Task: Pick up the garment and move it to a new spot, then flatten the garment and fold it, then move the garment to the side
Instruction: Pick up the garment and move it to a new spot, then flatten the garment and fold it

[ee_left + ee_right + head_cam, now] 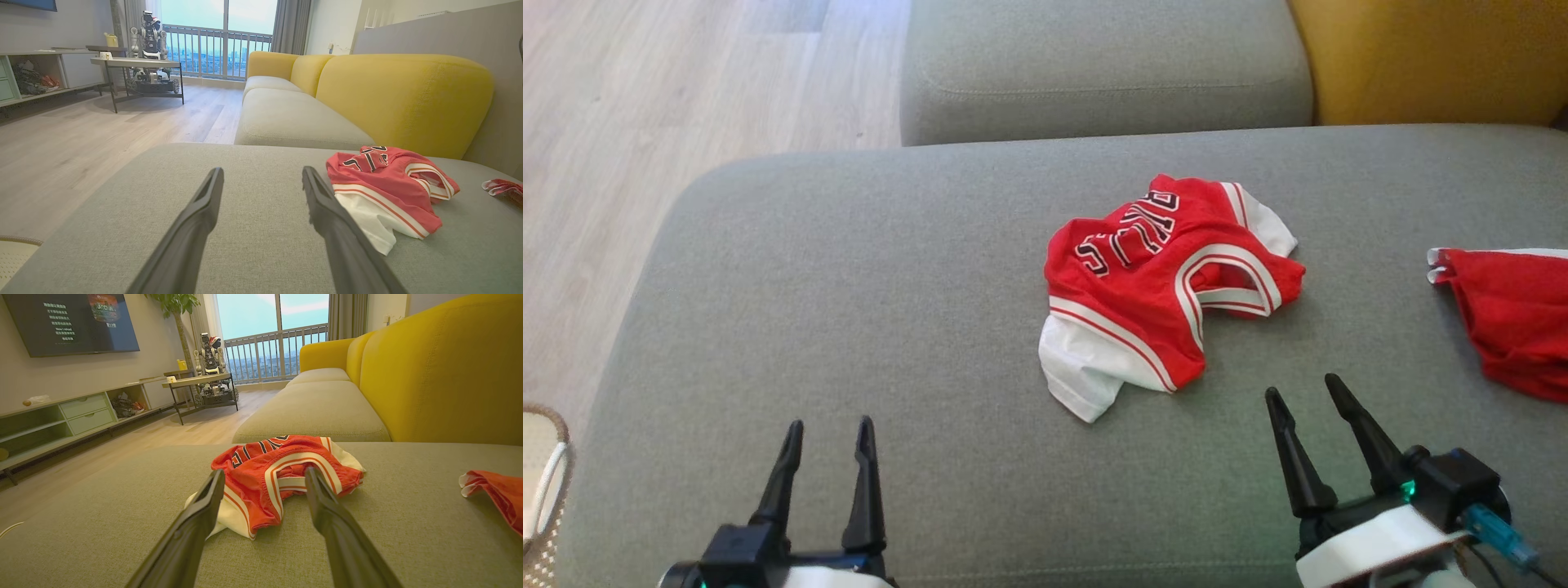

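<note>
A crumpled red jersey with white trim and black lettering (1160, 278) lies on the grey sofa seat (849, 310), right of centre. It shows at the right in the left wrist view (384, 183) and straight ahead in the right wrist view (278, 473). My left gripper (829, 426) hovers open near the seat's front edge, well left of the jersey and apart from it. My right gripper (1303, 386) is open too, just below and right of the jersey, with nothing between its fingers (327, 506).
A second red garment (1515, 314) lies at the seat's right edge. A yellow backrest (1429, 57) and another grey cushion (1103, 65) stand behind. A woven basket (543, 482) sits on the wood floor at the lower left.
</note>
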